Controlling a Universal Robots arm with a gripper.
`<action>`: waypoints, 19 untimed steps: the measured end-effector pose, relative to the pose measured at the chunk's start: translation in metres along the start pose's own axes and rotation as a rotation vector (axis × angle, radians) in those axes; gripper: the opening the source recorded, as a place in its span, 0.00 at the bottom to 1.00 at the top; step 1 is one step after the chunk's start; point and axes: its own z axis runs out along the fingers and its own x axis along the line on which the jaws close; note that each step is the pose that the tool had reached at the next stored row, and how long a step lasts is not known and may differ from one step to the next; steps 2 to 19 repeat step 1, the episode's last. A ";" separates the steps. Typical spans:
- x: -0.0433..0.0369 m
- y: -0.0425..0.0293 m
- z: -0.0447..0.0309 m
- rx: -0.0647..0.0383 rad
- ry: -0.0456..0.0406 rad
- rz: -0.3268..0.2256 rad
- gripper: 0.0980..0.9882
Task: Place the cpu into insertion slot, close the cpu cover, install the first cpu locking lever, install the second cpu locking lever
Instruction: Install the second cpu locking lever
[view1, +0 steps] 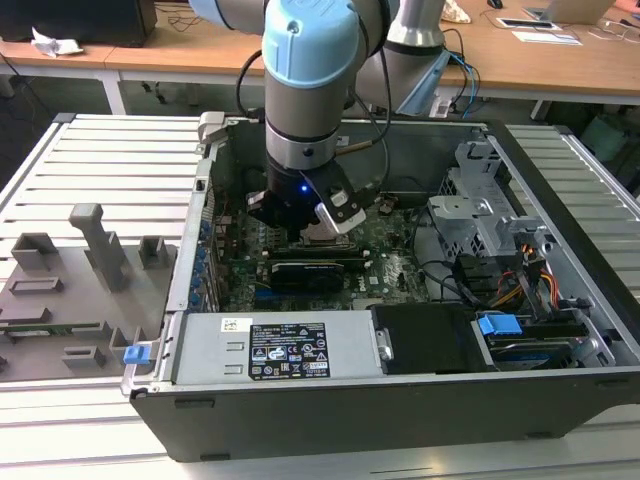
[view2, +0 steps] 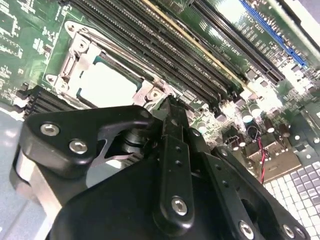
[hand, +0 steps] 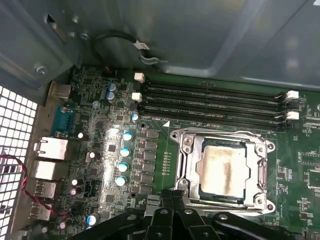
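The cpu is seen seated in its socket on the motherboard, silvery top up, with the cpu cover lowered around it as a metal frame. Judged from this, placing and closing appear done, and the locking-lever step is in hand; a precise press at the cover's edge is called for. The pincer is held just beside the cover's near edge, fingers drawn together, nothing gripped

cpu sat in socket, inside cpu cover frame | memory slots ran just beside socket | gripper stood at socket edge | motherboard lay in computer case on table
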 end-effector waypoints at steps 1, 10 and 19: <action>0.0000 0.0000 0.0000 0.000 0.0000 0.000 0.00; 0.0000 0.0000 0.0000 0.000 0.0000 0.000 0.00; 0.0000 0.0000 0.0000 0.000 0.0000 0.000 0.00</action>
